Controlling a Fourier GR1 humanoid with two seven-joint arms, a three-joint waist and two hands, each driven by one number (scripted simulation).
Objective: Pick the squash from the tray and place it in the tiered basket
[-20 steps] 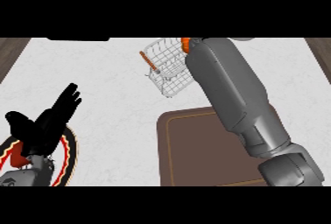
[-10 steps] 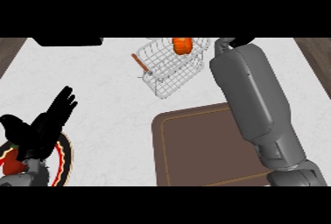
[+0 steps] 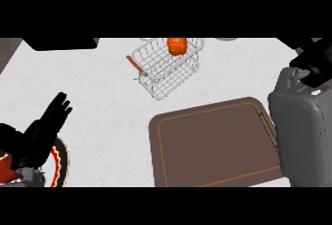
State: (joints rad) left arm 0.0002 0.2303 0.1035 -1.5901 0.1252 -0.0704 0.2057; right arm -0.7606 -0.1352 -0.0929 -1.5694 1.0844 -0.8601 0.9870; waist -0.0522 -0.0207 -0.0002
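Observation:
The orange squash (image 3: 176, 45) lies in the top tier of the white wire tiered basket (image 3: 167, 72) at the back middle of the counter. Nothing lies on the brown tray (image 3: 214, 143) in front of the basket. My right hand (image 3: 312, 60) is at the far right, well clear of the basket and apart from the squash, with its grey forearm (image 3: 303, 127) running down along the tray's right edge. At the lower left my left hand (image 3: 47, 125) rests open, fingers up, holding nothing.
A plate (image 3: 59, 163) with a red and black rim sits at the lower left, partly under my left hand. A dark object (image 3: 62, 43) lies at the back left edge. White counter (image 3: 97, 96) shows between the plate and the tray.
My right arm has swung from over the basket to the right side of the view. The squash stays in the basket's top tier. The left hand has not moved.

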